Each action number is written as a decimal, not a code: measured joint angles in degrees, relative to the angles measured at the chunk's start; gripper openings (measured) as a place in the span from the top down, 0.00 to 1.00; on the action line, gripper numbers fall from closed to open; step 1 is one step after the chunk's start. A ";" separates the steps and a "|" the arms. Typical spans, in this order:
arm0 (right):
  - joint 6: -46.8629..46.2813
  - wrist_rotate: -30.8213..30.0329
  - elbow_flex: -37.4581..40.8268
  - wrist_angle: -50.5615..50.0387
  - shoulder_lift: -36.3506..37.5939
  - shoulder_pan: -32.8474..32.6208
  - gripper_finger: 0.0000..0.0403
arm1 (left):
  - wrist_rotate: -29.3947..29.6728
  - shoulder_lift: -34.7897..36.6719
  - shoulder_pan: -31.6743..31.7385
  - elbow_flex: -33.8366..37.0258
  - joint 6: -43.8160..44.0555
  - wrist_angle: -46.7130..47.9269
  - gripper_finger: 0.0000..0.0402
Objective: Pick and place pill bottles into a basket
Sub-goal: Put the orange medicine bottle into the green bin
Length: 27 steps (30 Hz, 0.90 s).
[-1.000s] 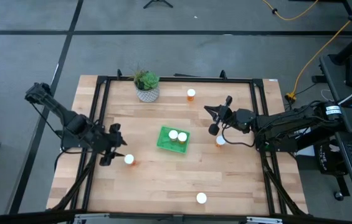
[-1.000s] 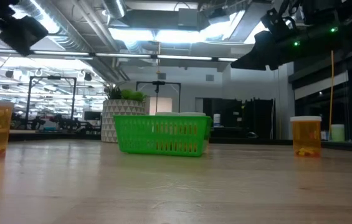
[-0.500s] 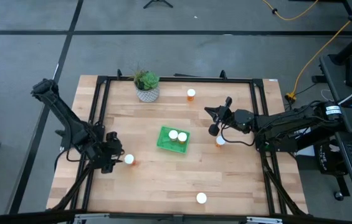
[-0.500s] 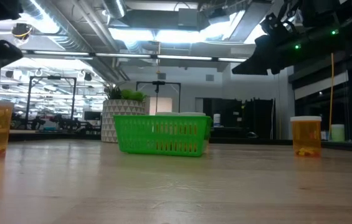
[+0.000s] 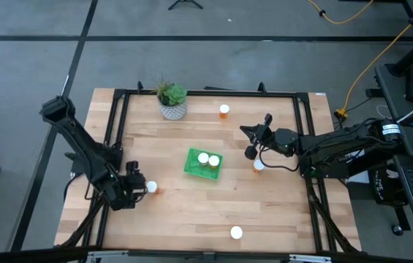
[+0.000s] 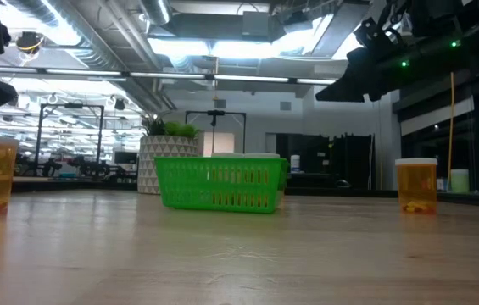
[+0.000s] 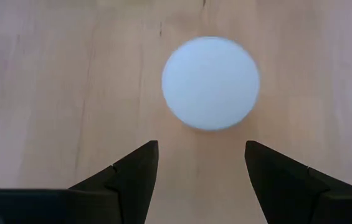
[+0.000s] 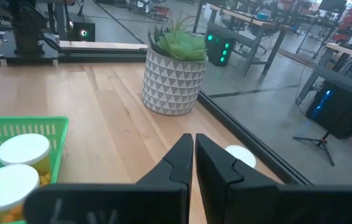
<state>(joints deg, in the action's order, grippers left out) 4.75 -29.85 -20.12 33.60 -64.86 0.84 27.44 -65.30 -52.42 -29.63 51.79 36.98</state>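
Two pill bottles (image 5: 207, 159) already stand in the green basket (image 5: 192, 165) at mid-table, and four wait on the wood. The left gripper (image 5: 134, 191) hangs low beside the nearest loose bottle (image 5: 151, 188), jaws spread wide; its wrist view looks straight down on the white cap (image 7: 210, 83), centred ahead of the fingers (image 7: 135, 174), which must still move forward to reach it. The right gripper (image 5: 251, 139) waits clenched and empty between the basket and another bottle (image 5: 259, 165), well to the right of the potted plant (image 5: 172, 100). The low view cuts off the left-hand bottle and shows both arms only as dark shapes
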 joint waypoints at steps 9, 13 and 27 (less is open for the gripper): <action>0.00 0.00 0.00 0.92 0.00 0.00 0.94 | 1.67 -5.28 0.02 0.00 -1.40 -4.06 0.42; 0.07 0.00 0.00 1.44 0.00 0.00 0.94 | 3.64 -6.04 0.02 0.00 -1.46 -5.34 0.42; 1.31 0.00 0.00 2.65 0.00 0.00 0.94 | 10.82 -6.07 0.04 0.00 -2.74 -9.08 0.42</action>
<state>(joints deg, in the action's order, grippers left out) 6.07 -29.85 -20.12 36.25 -64.86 0.84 38.25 -71.37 -52.38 -29.63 49.05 27.90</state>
